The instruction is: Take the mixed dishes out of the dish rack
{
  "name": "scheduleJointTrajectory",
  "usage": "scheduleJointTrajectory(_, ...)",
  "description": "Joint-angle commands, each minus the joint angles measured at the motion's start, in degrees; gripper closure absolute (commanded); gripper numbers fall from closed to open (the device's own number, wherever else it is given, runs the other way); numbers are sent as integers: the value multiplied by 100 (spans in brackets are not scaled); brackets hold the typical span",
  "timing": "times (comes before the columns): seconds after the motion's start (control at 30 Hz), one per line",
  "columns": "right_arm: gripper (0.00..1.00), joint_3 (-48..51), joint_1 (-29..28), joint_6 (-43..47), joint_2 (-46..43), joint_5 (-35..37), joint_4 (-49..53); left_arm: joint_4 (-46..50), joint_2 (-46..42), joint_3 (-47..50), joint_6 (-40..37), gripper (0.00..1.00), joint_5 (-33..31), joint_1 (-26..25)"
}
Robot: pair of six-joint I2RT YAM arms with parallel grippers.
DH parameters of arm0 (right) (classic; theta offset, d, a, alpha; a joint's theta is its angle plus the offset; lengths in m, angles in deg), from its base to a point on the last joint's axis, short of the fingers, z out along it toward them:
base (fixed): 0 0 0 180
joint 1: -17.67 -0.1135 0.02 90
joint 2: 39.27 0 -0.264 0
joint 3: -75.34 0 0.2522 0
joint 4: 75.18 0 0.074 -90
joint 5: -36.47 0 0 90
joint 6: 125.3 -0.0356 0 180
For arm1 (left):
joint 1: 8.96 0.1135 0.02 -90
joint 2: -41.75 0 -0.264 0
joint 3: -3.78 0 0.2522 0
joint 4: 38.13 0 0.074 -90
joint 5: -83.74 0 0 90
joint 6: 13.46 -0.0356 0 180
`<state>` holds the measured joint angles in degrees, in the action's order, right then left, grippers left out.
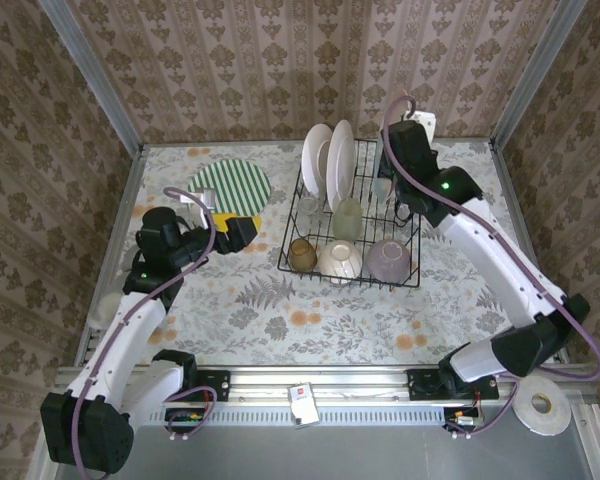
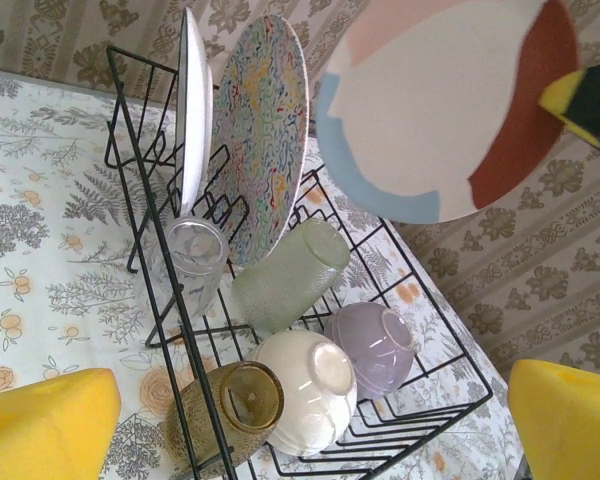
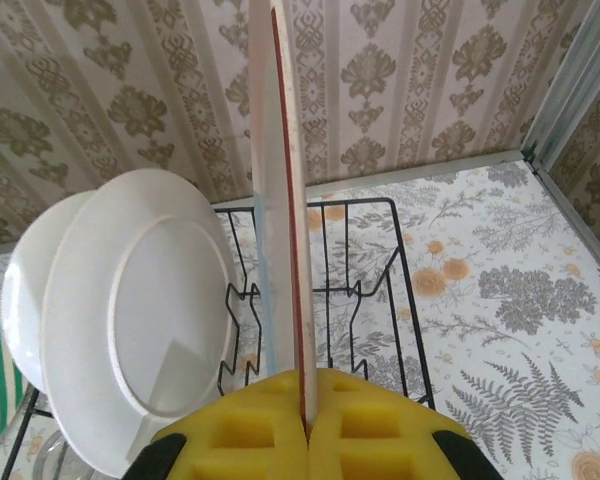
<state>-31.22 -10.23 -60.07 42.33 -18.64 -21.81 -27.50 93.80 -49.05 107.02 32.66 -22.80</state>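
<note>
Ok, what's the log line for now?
right tool: shut on plate | left tool: open, empty | dish rack: not yet empty

Damask-papered walls [image 1: 230, 60] enclose a floral, perhaps cloth-covered table [image 1: 310, 330].

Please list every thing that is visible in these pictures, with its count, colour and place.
black wire dish rack: one, black, middle of table
white round plate: one, white, upright, rack's rear left
floral-faced round plate: one, multicoloured, upright beside it
pink, blue and brown patched plate: one, held above rack
pale green ribbed glass: one, green, lying in rack
clear glass: one, colourless, rack, below the plates
small brown cup: one, brown, rack's front left
cream bowl: one, cream, upside down, front middle
lavender bowl: one, lavender, upside down, front right
green-striped round disc: one, green and white, left of rack
white tape roll: one, white, near right corner
floral table: one, pale
left gripper: open, empty, left of rack
right gripper: shut on patched plate
</note>
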Motion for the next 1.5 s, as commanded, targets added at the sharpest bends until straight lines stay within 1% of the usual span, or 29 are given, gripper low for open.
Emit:
scheduleJointTrajectory(0.0, 100, 155, -9, 218, -531, -215, -435, -255, 80, -133, 202, 0, -46, -34)
scheduleJointTrajectory(0.1, 100, 330, 88, 239, -817, -658, -501, -444, 202, -150, 345, 0, -2, -30)
scheduleJointTrajectory(0.2, 100, 495, 329, 110, -1121, -1408, -583, -799, 396, -145, 585, 0, 177, -5)
scheduleJointTrajectory(0.3, 100, 662, 724, -177, -1422, -2227, -667, -1399, 616, -63, 1002, 0, 398, 103)
scheduleJointTrajectory(0.4, 100, 934, 1219, -562, -1727, -3260, -850, -2235, 884, 37, 1595, 0, 679, 284)
scheduleJointTrajectory(0.6, 100, 1626, 2194, -1558, -2139, -5343, -1753, -3491, 1524, -1, 2476, 0, 1218, 473)
scheduleJointTrajectory(0.73, 100, 2133, 2655, -2247, -2317, -6390, -2512, -4004, 1887, -129, 2858, 2, 1470, 522)
scheduleJointTrajectory(0.83, 100, 2419, 2813, -2697, -2357, -7013, -3070, -4227, 2085, -244, 3013, 3, 1610, 523)
scheduleJointTrajectory(1.0, 100, 2741, 2825, -3224, -2186, -7790, -3828, -4508, 2368, -470, 3199, 5, 1817, 416)
scheduleJointTrajectory(1.07, 100, 2858, 2812, -3371, -2115, -7979, -4057, -4604, 2466, -555, 3246, 11, 1856, 327)
scheduleJointTrajectory(1.1, 100, 2933, 2801, -3446, -2056, -8051, -4191, -4712, 2497, -582, 3298, 12, 1856, 268)
scheduleJointTrajectory(1.3, 100, 3117, 2613, -3545, -1821, -8196, -4573, -5094, 2641, -748, 3482, 14, 1714, -46)
scheduleJointTrajectory(1.37, 100, 3140, 2558, -3552, -1773, -8265, -4629, -5193, 2679, -784, 3584, 17, 1625, -86)
scheduleJointTrajectory(1.47, 100, 3205, 2485, -3580, -1715, -8328, -4761, -5321, 2780, -826, 3731, 24, 1520, -127)
